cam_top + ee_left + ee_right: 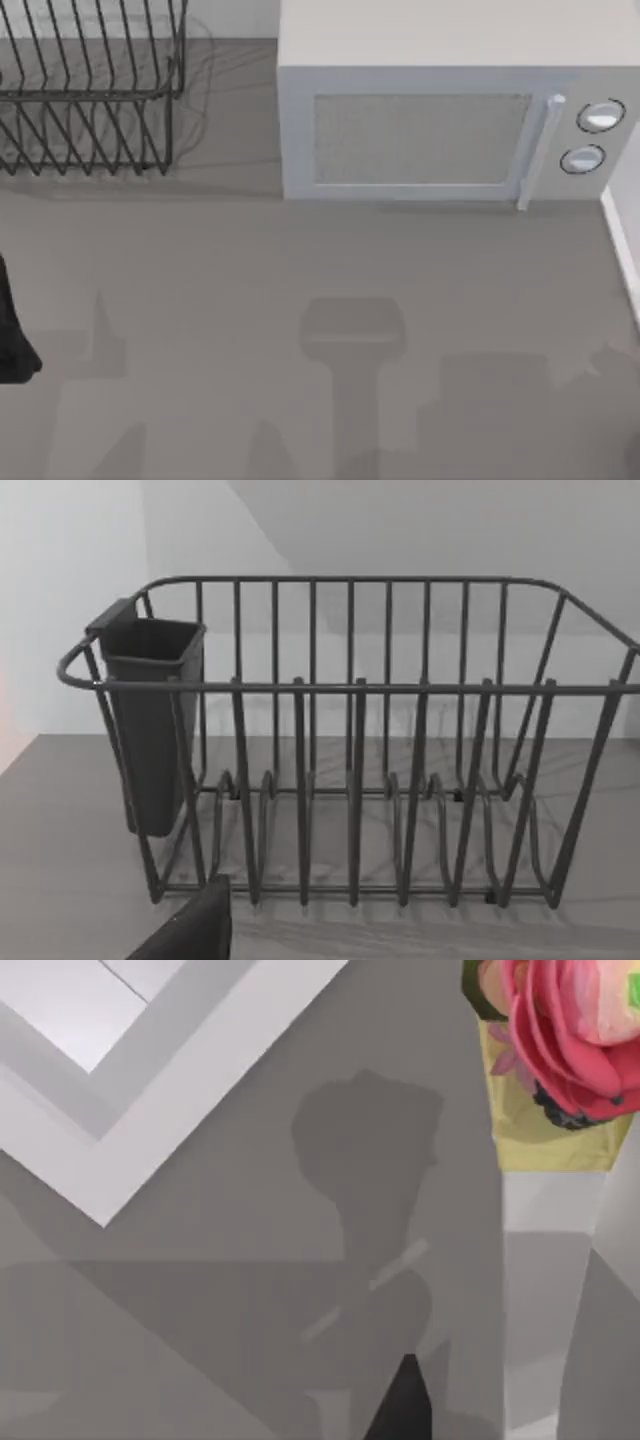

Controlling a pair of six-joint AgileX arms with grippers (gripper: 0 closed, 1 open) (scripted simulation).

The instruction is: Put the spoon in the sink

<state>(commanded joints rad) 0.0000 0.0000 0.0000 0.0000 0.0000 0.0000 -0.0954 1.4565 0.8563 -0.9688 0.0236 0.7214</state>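
Note:
In the right wrist view thin pale streaks of the lit grey counter show through gaps in a dark shadow. Just short of them, a dark part of my right gripper [400,1402] pokes into view. The sink's white rim [190,1090] runs across that view beyond the streaks, and a white edge [622,250] stands at the table's right side in the top view. My left arm [12,340] sits at the far left edge of the table, and a dark part of its gripper [190,932] faces the dish rack.
A dark wire dish rack [90,90] with a utensil cup [150,730] stands at the back left. A white microwave [440,110] fills the back middle and right. A vase of pink flowers [560,1050] stands near the right gripper.

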